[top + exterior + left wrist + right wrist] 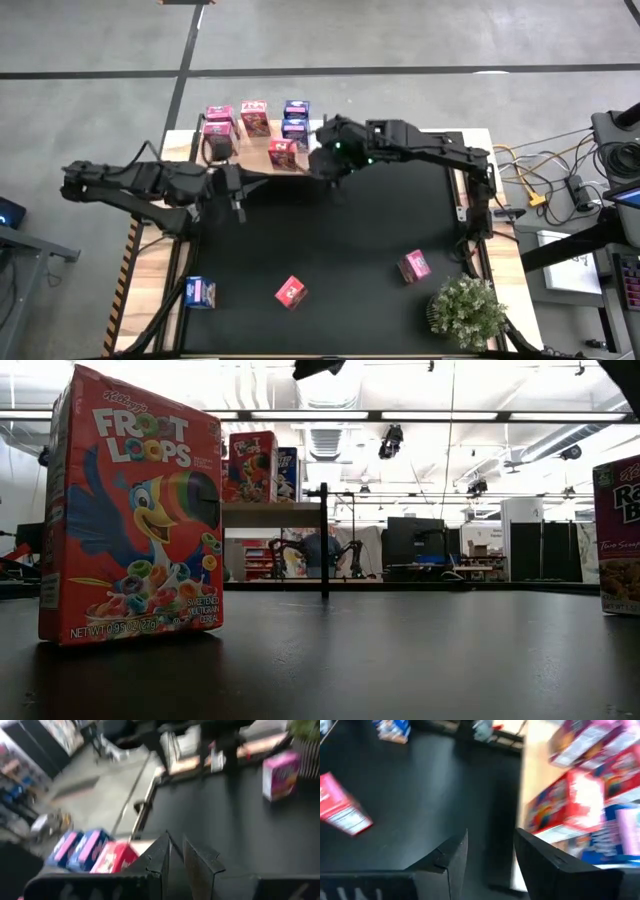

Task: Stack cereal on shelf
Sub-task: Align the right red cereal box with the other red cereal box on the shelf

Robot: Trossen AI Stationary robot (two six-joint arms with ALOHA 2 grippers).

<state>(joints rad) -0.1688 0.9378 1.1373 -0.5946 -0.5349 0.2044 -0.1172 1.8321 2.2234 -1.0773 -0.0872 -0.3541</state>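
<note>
On the pale plank shelf [262, 152], glossy rectangular cereal boxes [254, 117].

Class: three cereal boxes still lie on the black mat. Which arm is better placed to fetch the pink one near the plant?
Right, probably. The pink box lies on the right arm's side; the right claw is empty by the shelf. The left claw is farther off.

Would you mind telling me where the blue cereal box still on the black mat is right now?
In the high view, the blue cereal box lies at the mat's near left corner, left of the red box.
</note>
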